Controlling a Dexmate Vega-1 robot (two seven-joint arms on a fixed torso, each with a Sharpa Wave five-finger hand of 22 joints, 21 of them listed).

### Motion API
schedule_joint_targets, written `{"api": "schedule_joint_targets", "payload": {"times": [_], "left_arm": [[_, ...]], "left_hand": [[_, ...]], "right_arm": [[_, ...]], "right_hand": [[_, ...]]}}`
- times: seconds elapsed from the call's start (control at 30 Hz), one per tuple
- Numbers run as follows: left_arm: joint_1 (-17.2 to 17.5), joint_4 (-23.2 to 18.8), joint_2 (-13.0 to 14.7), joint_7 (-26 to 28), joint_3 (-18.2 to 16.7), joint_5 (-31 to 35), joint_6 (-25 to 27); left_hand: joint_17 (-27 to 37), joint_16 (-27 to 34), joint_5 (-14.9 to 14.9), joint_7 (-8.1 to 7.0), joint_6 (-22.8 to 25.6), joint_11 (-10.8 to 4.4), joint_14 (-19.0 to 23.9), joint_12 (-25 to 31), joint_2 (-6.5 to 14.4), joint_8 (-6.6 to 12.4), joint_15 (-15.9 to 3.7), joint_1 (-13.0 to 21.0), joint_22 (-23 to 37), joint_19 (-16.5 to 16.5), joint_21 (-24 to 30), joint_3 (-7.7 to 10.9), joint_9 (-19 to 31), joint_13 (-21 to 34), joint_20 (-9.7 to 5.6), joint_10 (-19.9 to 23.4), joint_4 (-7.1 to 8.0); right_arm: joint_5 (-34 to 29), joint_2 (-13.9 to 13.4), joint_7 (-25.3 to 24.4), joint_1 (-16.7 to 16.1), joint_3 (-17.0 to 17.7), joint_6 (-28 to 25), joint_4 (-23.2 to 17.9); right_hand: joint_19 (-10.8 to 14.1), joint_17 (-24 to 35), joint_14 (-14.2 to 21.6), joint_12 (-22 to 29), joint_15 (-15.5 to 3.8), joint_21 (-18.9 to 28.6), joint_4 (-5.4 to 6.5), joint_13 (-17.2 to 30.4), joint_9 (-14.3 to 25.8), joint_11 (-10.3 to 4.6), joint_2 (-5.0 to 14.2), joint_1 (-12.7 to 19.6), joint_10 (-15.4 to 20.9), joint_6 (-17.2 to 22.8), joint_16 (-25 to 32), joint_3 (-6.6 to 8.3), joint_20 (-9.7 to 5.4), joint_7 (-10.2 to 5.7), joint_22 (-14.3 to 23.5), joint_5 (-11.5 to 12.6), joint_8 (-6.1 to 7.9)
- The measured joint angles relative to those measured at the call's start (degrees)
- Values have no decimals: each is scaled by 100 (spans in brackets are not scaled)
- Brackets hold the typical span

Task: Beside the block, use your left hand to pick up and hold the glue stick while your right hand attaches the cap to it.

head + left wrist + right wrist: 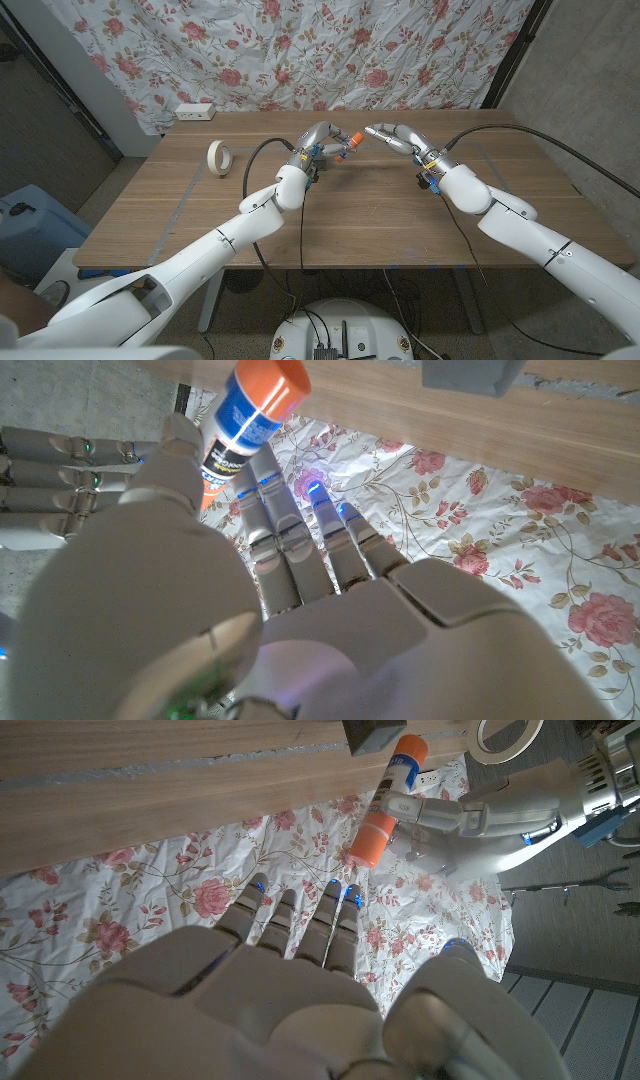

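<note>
Now the left hand (322,140) grips the glue stick (347,145) aloft, its orange cap seemingly already seated. The right hand (392,134) hovers just beside the stick's capped end, fingers apart, holding nothing. Capping looks finished; probably only steady holding is needed next.

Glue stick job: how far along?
Done: the left robot hand has lifted the glue stick off the wooden table, and its orange cap looks already seated. In hand: it holds the stick; the right robot hand hovers close, fingers apart, holding nothing. Left: little, going by the frames.
</note>
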Motion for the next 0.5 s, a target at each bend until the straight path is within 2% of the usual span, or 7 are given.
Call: {"api": "schedule_joint_targets", "payload": {"times": [0.13, 0.27, 0.5], "left_arm": [[21, -62, 53, -49, -19, 11, 15], [42, -127, 115, -108, -45, 20, 30], [51, -232, 216, -236, -66, 53, 75]], "left_hand": [[0, -21, 0, 0, 0, 0, 0, -16, 0, 0, 0, 0, 0, 0, 0, 0, -1, -1, 0, 0, 0], [0, -25, 0, 0, 0, -4, -22, -22, 0, 0, 21, 0, 0, 0, 0, 0, -1, -7, 0, 0, 0], [-28, -45, -1, 0, 0, -41, -43, -38, 0, 0, -1, 0, 0, -43, 0, 0, -1, 8, 0, -21, 0]], "right_arm": [[34, -3, -21, -3, 31, 13, 26], [100, -3, -29, -4, 62, 39, 68], [221, 19, -31, 0, 101, 93, 157]], "right_hand": [[42, 0, 0, 0, 0, 23, 0, 0, 0, 51, 1, -1, 10, 0, 0, 0, 40, 0, 0, 0, 0], [62, 0, 0, 0, 0, 23, -24, 0, 0, 51, 62, -62, 10, -33, 0, -24, 20, -31, 0, 0, 0], [105, 0, 0, -1, 0, 23, -24, 0, 1, 122, 59, -63, -61, -145, 0, -24, -23, -62, 0, 0, -39]]}}
